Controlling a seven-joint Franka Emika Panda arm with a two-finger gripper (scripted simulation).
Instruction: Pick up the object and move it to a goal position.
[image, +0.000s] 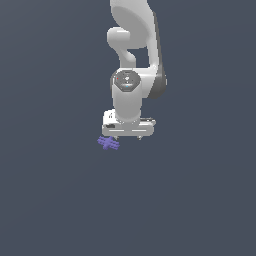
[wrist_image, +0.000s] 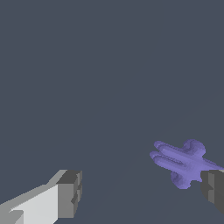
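Object position: the object (wrist_image: 183, 162) lies mostly outside the two fingertips, beyond and partly behind one dark finger pad (wrist_image: 213, 189); the other pad (wrist_image: 70, 194) is well apart from it. Whether it touches the near pad cannot be told.
Exterior view: the object (image: 108, 143) sits just below the gripper (image: 128, 136), toward the exterior view's left end of it.
Fingers: spread wide, holding nothing.
Writing: none readable on the arm (image: 135, 60) or the object.
Object look: small, violet-purple, a short bar crossed by several stubby rounded prongs, much smaller than the white gripper.
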